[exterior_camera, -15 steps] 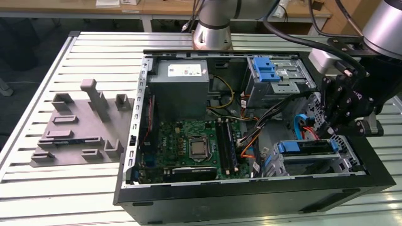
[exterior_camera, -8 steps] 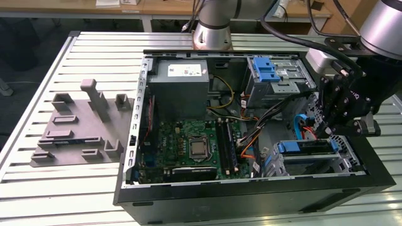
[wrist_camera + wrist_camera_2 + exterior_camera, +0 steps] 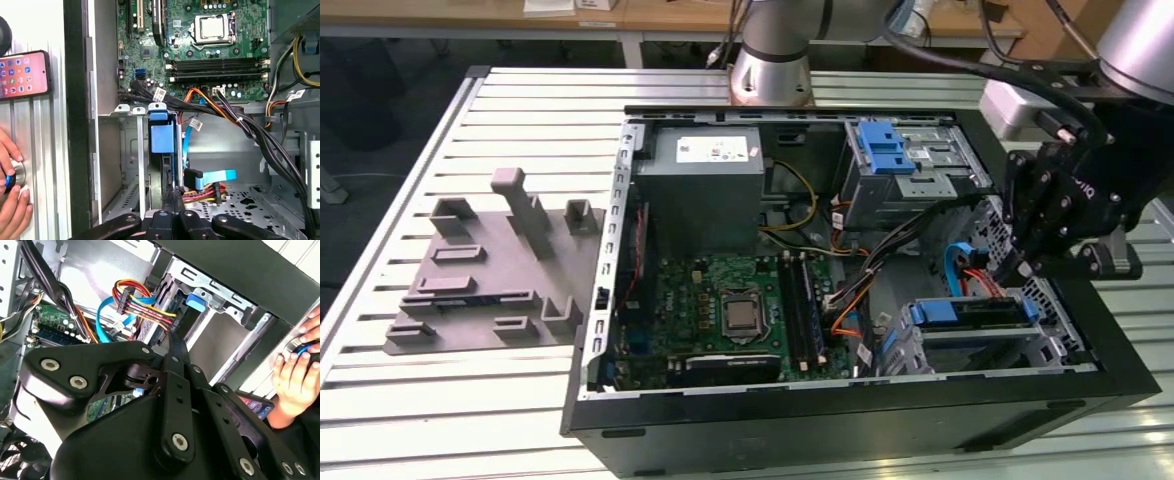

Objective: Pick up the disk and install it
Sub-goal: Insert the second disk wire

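Gripper (image 3: 1017, 262) of the single arm hangs low inside the open computer case (image 3: 854, 425), at the exterior view's right, just above the lower drive cage (image 3: 987, 335). In both wrist views its two thin fingers are pressed together with no gap between them, so I judge the gripper as closed, and nothing is visible between the tips.

The disk (image 3: 161, 145) sits already in this lower drive cage. In the first wrist view it stands on its edge, and its blue bracket faces the camera. The long axis of the disk runs away from the gripper, down into the bay, toward the green motherboard (image 3: 200, 45). The closed fingertips (image 3: 172, 200) are by the near end of the disk; whether they are touching it or not, I cannot tell. So the disk lies directly in front of the gripper, in line with the fingers.

The case holds more things: the grey power supply (image 3: 707, 185) at the far side, an upper drive cage (image 3: 907, 165) with a blue latch, and a bundle of red, yellow and blue cables (image 3: 135, 305) that passes very near the fingers. These cables may catch on the gripper, in my opinion.

On the desk (image 3: 400, 400), a grey fixture plate (image 3: 494, 270) lies right beside the case. A person's hand (image 3: 295, 375) rests on the desk beside the case, near a phone (image 3: 25, 74).
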{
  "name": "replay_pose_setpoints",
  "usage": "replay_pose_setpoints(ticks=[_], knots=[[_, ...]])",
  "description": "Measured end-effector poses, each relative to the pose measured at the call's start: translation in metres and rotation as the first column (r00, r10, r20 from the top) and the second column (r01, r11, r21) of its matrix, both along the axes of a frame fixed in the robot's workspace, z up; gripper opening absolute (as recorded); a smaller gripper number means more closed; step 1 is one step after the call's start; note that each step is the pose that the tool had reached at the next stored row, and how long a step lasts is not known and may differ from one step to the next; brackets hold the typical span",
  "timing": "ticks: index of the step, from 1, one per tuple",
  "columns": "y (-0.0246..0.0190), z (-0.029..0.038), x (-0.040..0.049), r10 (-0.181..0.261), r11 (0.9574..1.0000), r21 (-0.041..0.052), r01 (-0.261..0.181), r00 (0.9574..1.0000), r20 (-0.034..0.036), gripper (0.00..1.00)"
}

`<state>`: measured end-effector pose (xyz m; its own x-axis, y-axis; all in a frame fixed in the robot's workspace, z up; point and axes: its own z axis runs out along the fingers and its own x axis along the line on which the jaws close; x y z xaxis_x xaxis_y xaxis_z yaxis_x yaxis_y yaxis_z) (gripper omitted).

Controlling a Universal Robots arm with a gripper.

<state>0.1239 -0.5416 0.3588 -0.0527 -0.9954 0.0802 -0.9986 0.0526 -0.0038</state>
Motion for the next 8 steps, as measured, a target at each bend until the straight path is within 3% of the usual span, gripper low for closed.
replay_pose_setpoints(ticks=[5,8], knots=[[0.0000,0.0086,0.0000,0.000,1.0000,0.0000,0.000,1.0000,-0.0008,0.11],[0.0000,0.0100,0.0000,0.000,1.0000,0.0003,0.000,1.0000,-0.0009,0.11]])
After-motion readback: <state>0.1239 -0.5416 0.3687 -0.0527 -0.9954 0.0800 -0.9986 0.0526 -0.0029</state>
